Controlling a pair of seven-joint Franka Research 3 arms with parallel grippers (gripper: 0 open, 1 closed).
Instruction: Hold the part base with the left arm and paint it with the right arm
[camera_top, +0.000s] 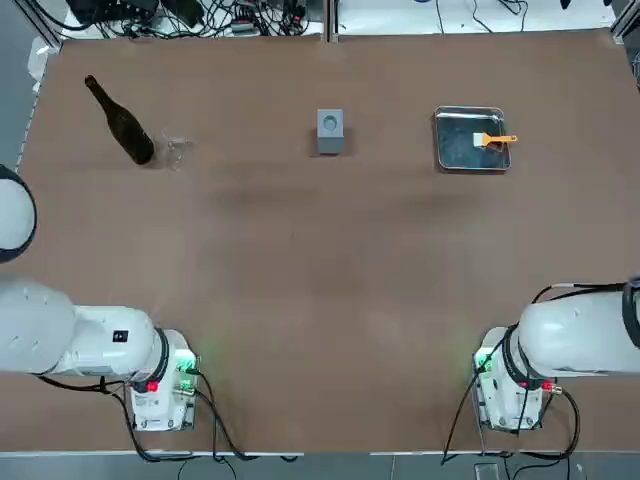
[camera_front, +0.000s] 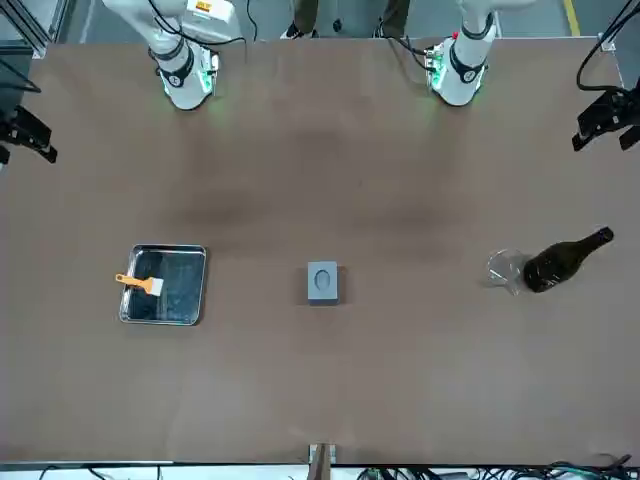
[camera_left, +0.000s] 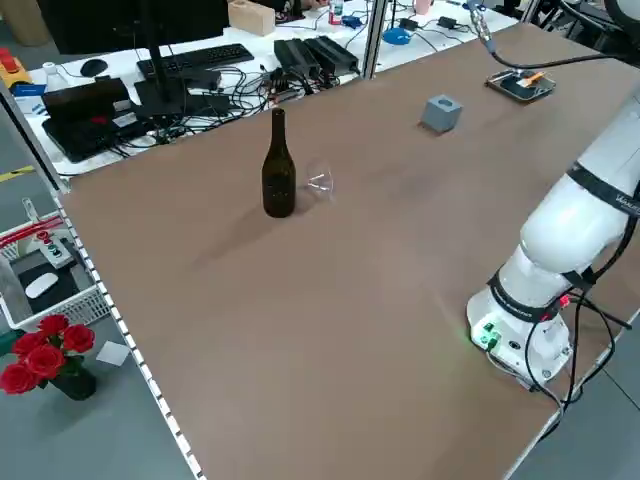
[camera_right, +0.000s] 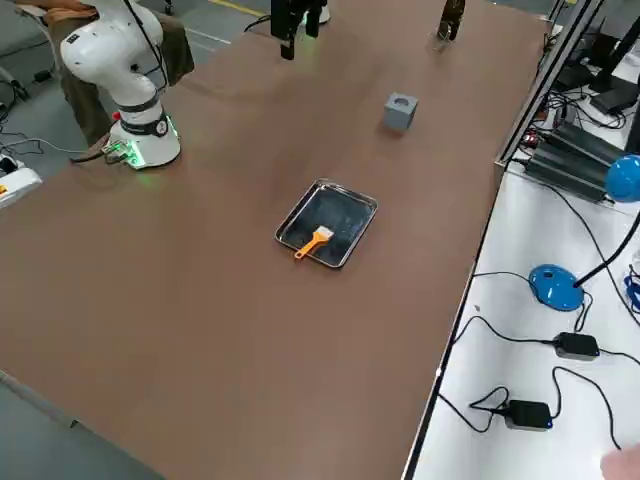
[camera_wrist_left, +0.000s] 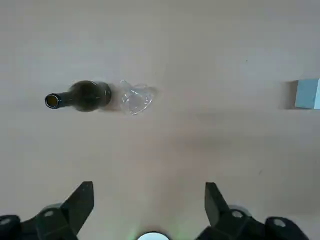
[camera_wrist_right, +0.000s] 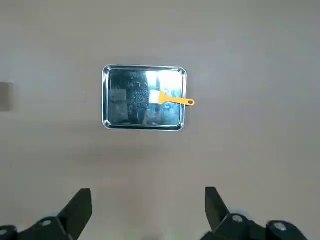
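Tabletop, clock face read from the robot's side, 12 at the far edge: brown surface, broad and bare through the centre and down to 6, with open room on every side of the part base. Part base, one, at 12 o'clock, between bottle and tray, well apart from both and nearer the far edge than the near one. Left gripper, one, high toward 9 o'clock, released, fingers spread, nothing between them. Right gripper, one, high toward 3 o'clock, likewise released and unladen. Arm bases: left arm at 8, right arm at 4, both green-lit. Metal tray, rectangular, rimmed, at 2 o'clock; in it a paintbrush, pale bristles inside, orange handle crossing the rim toward 3. Dark glass bottle, at 10 o'clock, with a clear glass just beside it. Room: white desk beyond 12, bearing cables and a black keyboard; red roses beyond 9; a person's legs beyond 6. Part base, appearance: small blue-grey block, flat-faced, sharp-edged, upright, a round recess in its top.
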